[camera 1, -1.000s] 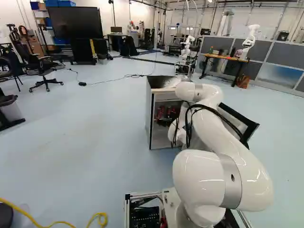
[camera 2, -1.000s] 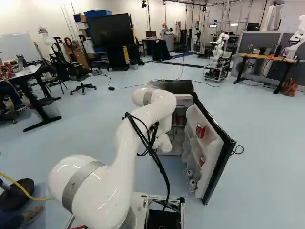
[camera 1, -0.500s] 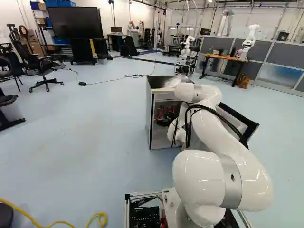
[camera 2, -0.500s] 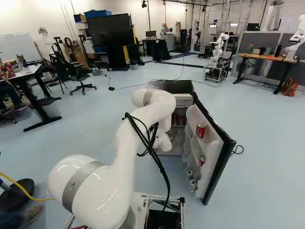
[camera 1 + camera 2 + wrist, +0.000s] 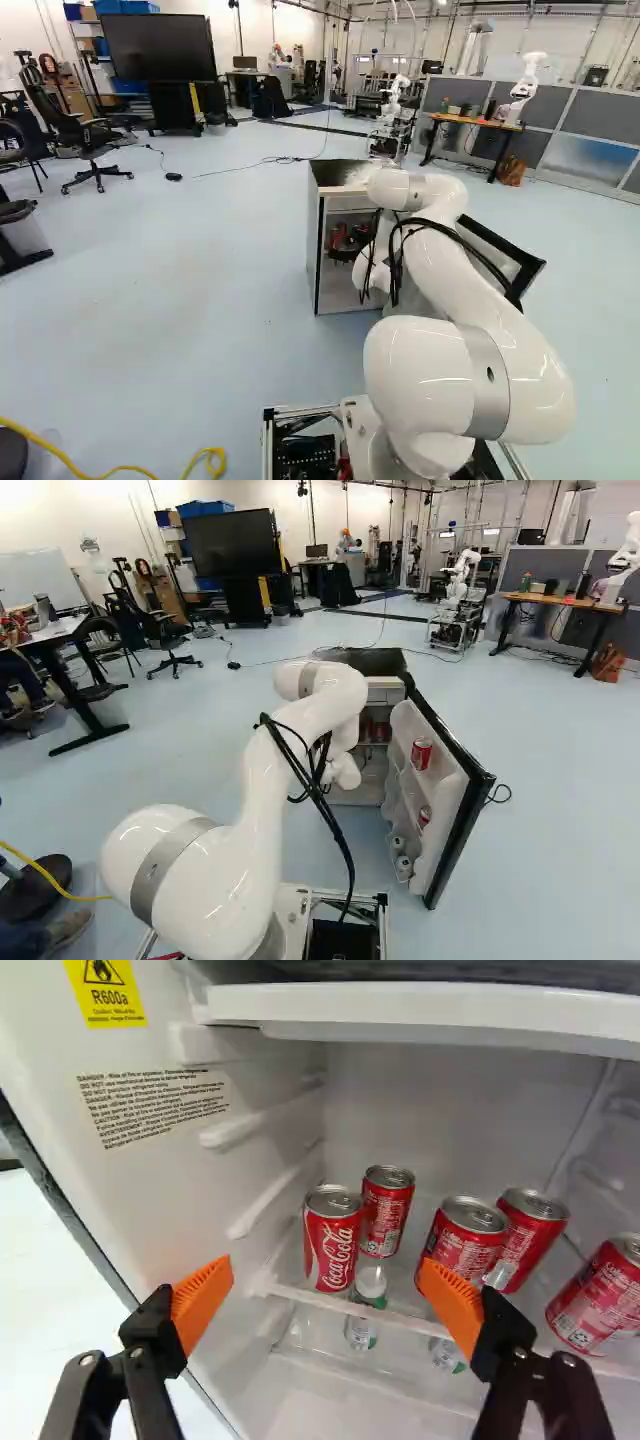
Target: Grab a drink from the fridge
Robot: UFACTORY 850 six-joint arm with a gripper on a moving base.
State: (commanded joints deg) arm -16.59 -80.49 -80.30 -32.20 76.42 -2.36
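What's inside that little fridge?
Five red cans sit on a shelf in the fridge. Below are what look like clear bottles, partly covered by the cans and shelf edge. The open door holds two more red cans. Anything right behind the cans is hidden.

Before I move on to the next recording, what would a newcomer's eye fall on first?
Probably the big white arm, reaching from the foot of both base views to the fridge with its door wide open. Next, the claw: bright orange pads, spread apart before five red drink cans inside.
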